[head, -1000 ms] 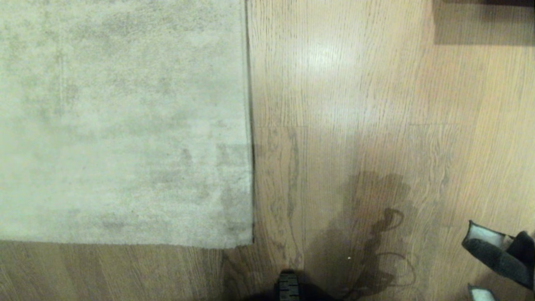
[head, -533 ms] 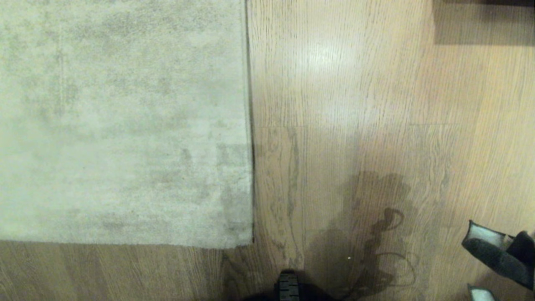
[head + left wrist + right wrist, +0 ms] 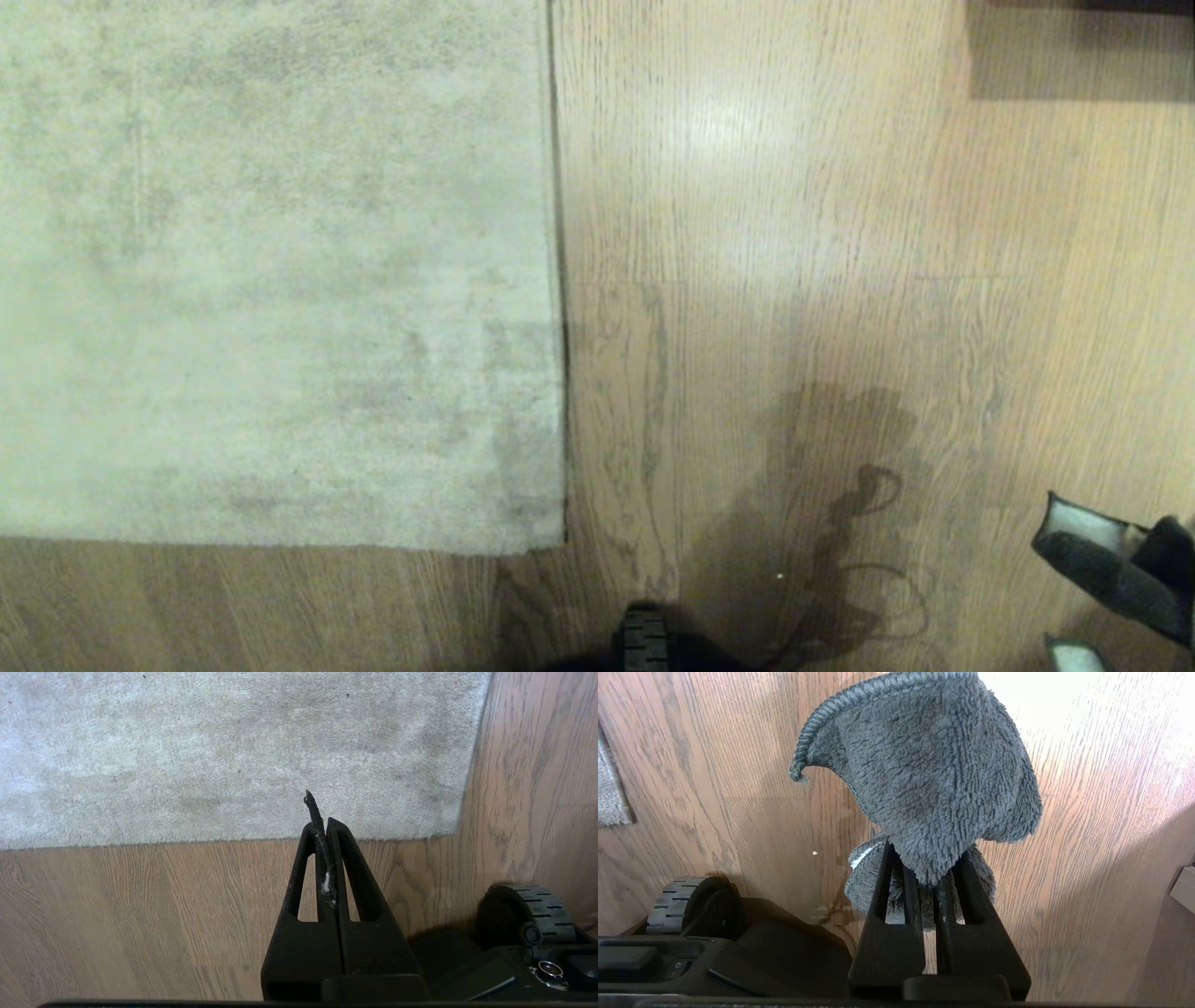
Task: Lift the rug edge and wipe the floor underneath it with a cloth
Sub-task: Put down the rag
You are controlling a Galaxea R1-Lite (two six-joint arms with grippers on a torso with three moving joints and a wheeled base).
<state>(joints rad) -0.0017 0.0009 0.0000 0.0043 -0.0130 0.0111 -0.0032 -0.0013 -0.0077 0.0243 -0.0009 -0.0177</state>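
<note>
Gripping the cloth [image 3: 934, 784], right end effector [image 3: 930, 868] sits cut off at the head view's corner
Left end effector [image 3: 325, 826] closed empty near the flat rug edge [image 3: 557, 280]

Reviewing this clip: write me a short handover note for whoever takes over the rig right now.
Left gripper: jaws shut, empty, above the floor just short of the rug's near border.
Right gripper: jaws shut on the cloth, held off the floor at the robot's right.
Rug edge: flat on the floor, corner close ahead of the base.
Done: cloth is in hand.
Left: lift the rug edge, wipe the floor underneath, lay the rug back down.
</note>
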